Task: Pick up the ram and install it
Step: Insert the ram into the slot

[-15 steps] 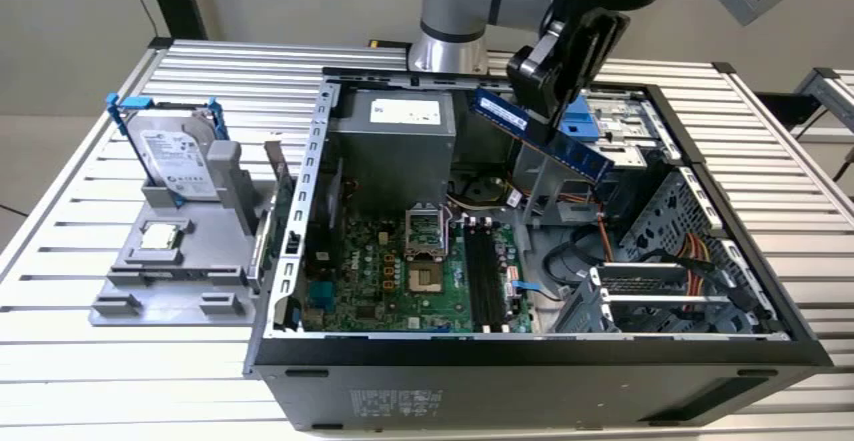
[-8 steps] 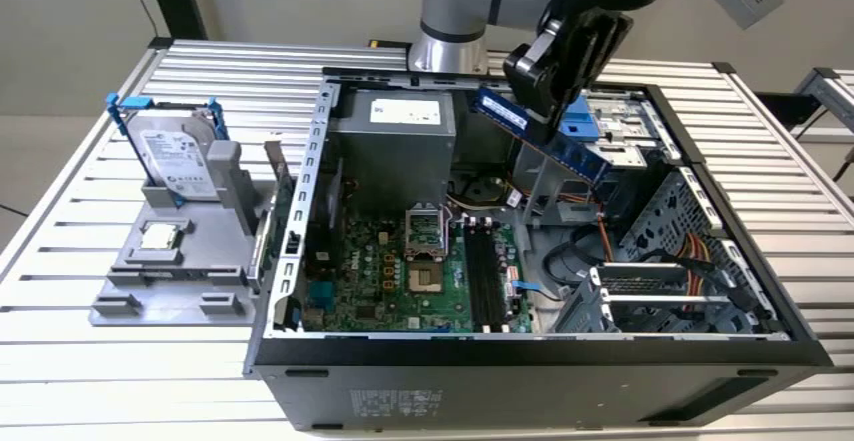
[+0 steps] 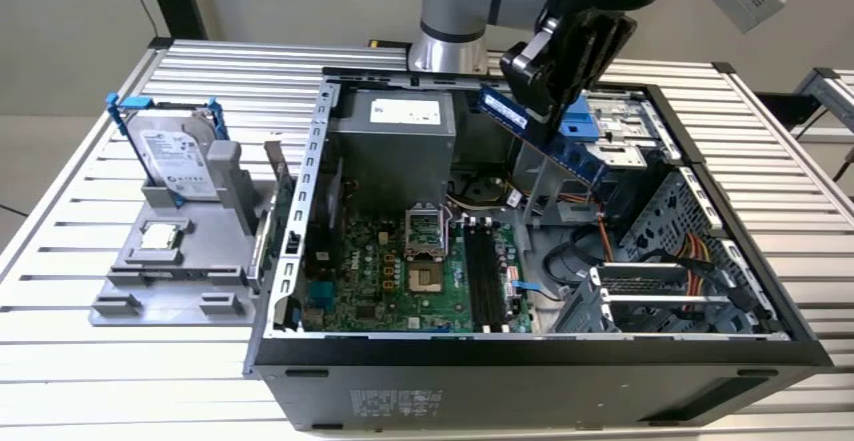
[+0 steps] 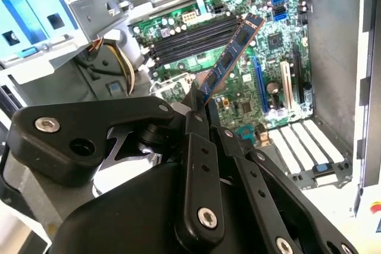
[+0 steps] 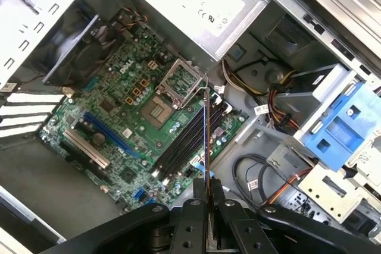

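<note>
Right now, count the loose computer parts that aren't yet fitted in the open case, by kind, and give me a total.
Thin blue-green ram stick, held in the black gripper above the green motherboard: 1
Silver hard drive in a blue frame, upright on the grey stand: 1
Small square silver CPU chip, flat on that stand: 1
Total: 3

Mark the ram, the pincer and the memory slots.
ram (image 4: pixel 234 53): second wrist view, middle of the stick.
pincer (image 5: pixel 208 185): first wrist view, midway between fingertips.
memory slots (image 5: pixel 181 147): first wrist view, middle of the black bank.
</note>
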`<state>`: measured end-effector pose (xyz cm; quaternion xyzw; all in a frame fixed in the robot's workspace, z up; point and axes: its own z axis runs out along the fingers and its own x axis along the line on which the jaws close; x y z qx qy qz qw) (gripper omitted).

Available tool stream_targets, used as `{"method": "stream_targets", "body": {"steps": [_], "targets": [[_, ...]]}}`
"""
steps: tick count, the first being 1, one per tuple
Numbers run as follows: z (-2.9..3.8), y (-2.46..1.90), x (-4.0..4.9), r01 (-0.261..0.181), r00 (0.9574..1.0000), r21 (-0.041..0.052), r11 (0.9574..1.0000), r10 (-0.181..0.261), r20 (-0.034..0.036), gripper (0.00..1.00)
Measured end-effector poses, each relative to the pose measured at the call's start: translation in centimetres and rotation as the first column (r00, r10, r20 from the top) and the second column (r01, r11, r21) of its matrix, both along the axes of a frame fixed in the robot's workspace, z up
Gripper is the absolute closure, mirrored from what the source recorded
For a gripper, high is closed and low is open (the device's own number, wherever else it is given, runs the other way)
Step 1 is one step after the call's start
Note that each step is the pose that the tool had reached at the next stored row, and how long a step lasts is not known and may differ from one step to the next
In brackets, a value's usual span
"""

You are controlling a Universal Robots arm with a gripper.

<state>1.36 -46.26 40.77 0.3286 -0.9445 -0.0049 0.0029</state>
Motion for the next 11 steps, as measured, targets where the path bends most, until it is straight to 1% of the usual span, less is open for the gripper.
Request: {"method": "stream_targets", "body": {"steps": [5, 11], "targets": [[0.00, 0.00, 0.00, 0.037, 0.9993, 0.0000, 0.9993, -0.037, 0.0000, 1.00], [0.00, 0.00, -0.01, 0.085, 0.9964, 0.0000, 0.9964, -0.085, 0.0000, 1.00]]}}
